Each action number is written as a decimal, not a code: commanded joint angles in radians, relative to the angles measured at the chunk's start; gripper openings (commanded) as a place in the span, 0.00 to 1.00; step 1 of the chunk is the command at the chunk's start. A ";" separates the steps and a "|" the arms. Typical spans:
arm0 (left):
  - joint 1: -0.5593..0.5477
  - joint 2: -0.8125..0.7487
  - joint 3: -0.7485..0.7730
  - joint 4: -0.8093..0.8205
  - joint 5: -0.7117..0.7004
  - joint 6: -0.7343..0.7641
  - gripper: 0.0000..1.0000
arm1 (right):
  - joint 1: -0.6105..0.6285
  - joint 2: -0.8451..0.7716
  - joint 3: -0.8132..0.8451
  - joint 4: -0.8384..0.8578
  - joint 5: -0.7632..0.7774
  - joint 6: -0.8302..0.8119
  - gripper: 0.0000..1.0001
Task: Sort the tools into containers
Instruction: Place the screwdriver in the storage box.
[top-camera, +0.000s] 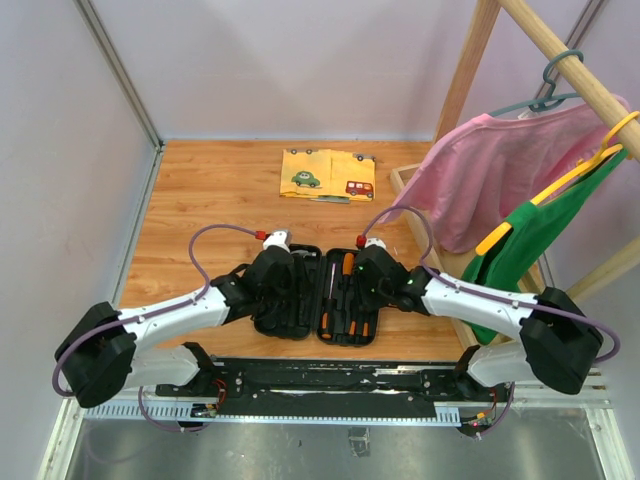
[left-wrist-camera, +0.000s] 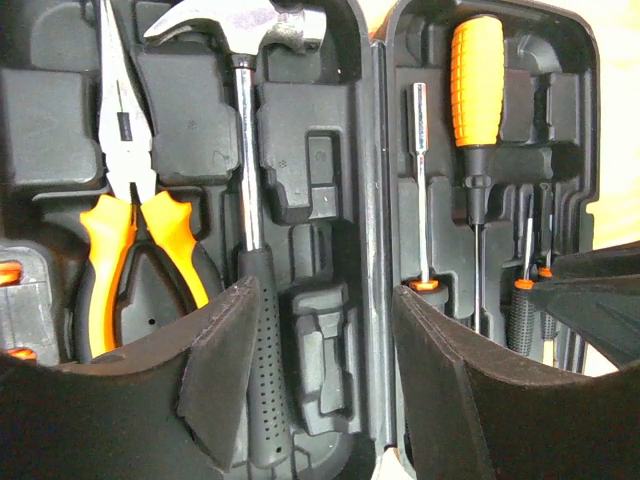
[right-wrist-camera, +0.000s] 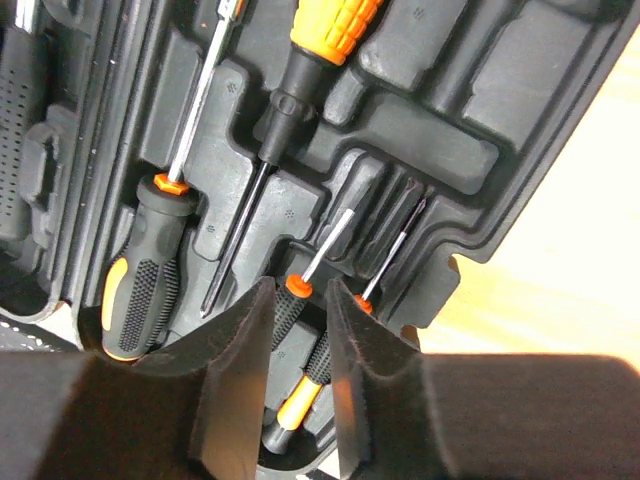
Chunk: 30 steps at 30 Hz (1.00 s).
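On table (top-camera: 200, 190): open black case (top-camera: 305, 328), tools (left-wrist-camera: 250, 200) slotted | left pincer (left-wrist-camera: 320, 310) open | right pincer (right-wrist-camera: 300, 310) unclear

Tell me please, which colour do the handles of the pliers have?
Orange. The pliers show best in the left wrist view.

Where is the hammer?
In the left wrist view, the hammer lies in the case's left half, just right of the pliers.

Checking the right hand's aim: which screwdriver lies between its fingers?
The small screwdriver with the bright shaft, its handle between the right hand's fingers; its small dark-shafted neighbour lies outside them.
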 joint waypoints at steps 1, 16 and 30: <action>0.003 -0.040 -0.005 -0.030 -0.035 0.010 0.60 | 0.014 -0.067 0.007 -0.029 0.050 -0.008 0.31; -0.230 -0.081 0.044 -0.079 -0.183 -0.105 0.59 | 0.015 -0.105 -0.033 -0.037 0.015 0.080 0.29; -0.285 0.093 0.080 0.048 -0.098 -0.112 0.55 | 0.014 -0.143 -0.118 -0.008 -0.077 0.168 0.26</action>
